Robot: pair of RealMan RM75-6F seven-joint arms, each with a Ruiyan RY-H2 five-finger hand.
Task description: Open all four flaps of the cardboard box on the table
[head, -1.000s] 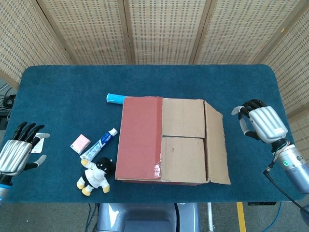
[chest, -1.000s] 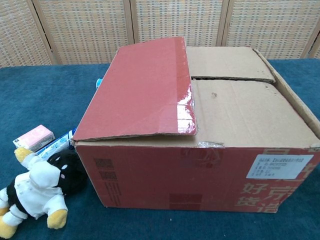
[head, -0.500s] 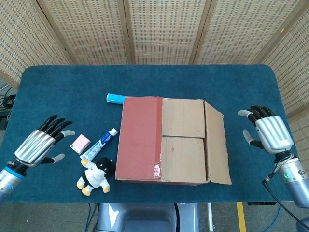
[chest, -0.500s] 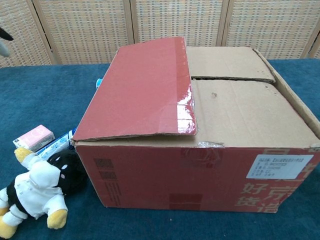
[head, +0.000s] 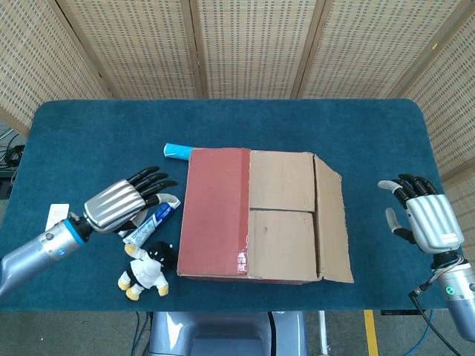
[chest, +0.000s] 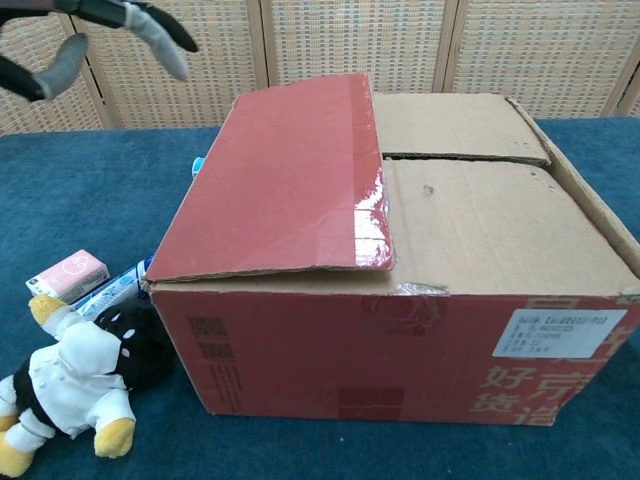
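Note:
The cardboard box [head: 263,215] sits mid-table with its flaps folded down. Its red left flap [head: 217,211] lies over the top; in the chest view this red flap [chest: 285,180] is slightly raised at its free edge. The right flap [head: 332,219] lies slanted along the box's right side. Two plain inner flaps [head: 280,211] show between them. My left hand [head: 125,204] hovers open just left of the box, fingers spread toward the red flap; its fingertips [chest: 150,25] show at the chest view's top left. My right hand [head: 423,219] is open, well right of the box.
A toothpaste tube [head: 152,220], a pink box [chest: 68,275] and a small plush doll [head: 145,271] lie left of the cardboard box, under and near my left hand. A blue roll [head: 177,152] pokes out behind the box's far left corner. A white tag [head: 54,216] lies far left.
My left hand has swept right from the table's left edge to just beside the box, over the pink box. My right hand has opened and drifted back toward the right front edge.

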